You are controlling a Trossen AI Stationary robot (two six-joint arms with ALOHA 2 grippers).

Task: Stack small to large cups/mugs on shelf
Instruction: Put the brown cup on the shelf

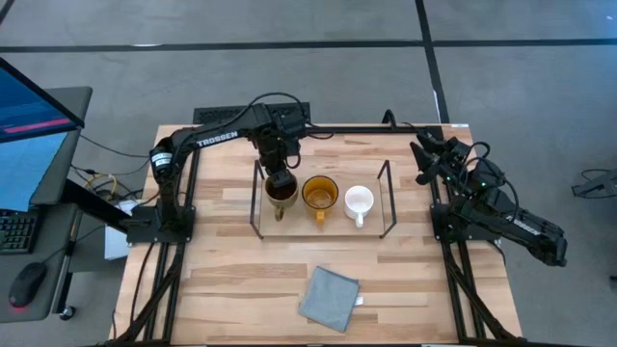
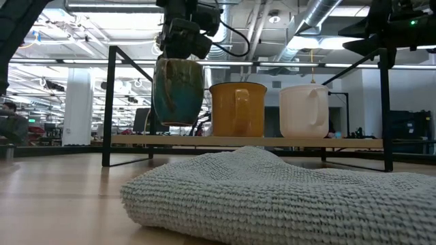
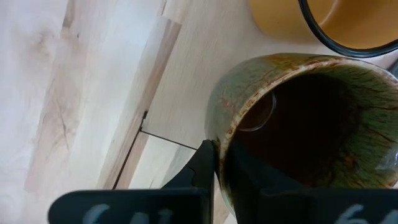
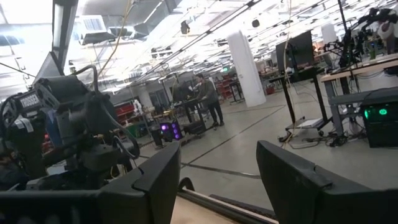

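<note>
The shelf (image 1: 371,227) is a low light-wood board with black wire frames at its short ends. On it stand an amber mug (image 1: 320,193) in the middle and a small white mug (image 1: 359,200) toward the right, each on its base; both show in the low view (image 2: 237,109) (image 2: 304,110). My left gripper (image 1: 280,177) is shut on the brownish-green mug with a dark inside (image 1: 281,196) over the shelf's left end. My right gripper (image 4: 217,180) is open and empty, raised at the table's right side (image 1: 424,159). My left gripper pinches the mug's wall at the rim (image 3: 219,149), on the mug's far side, with one finger (image 3: 249,177) inside and one finger (image 3: 204,167) outside. The fingers come from above, pointing down. The mug (image 2: 178,92) hangs a little tilted, its base just above the shelf board (image 2: 204,141).
A grey knitted cloth (image 1: 328,297) lies on the table near its front edge, in front of the shelf; it fills the low view's foreground (image 2: 272,194). The shelf's wire frames (image 1: 257,198) (image 1: 388,198) stand up at both ends.
</note>
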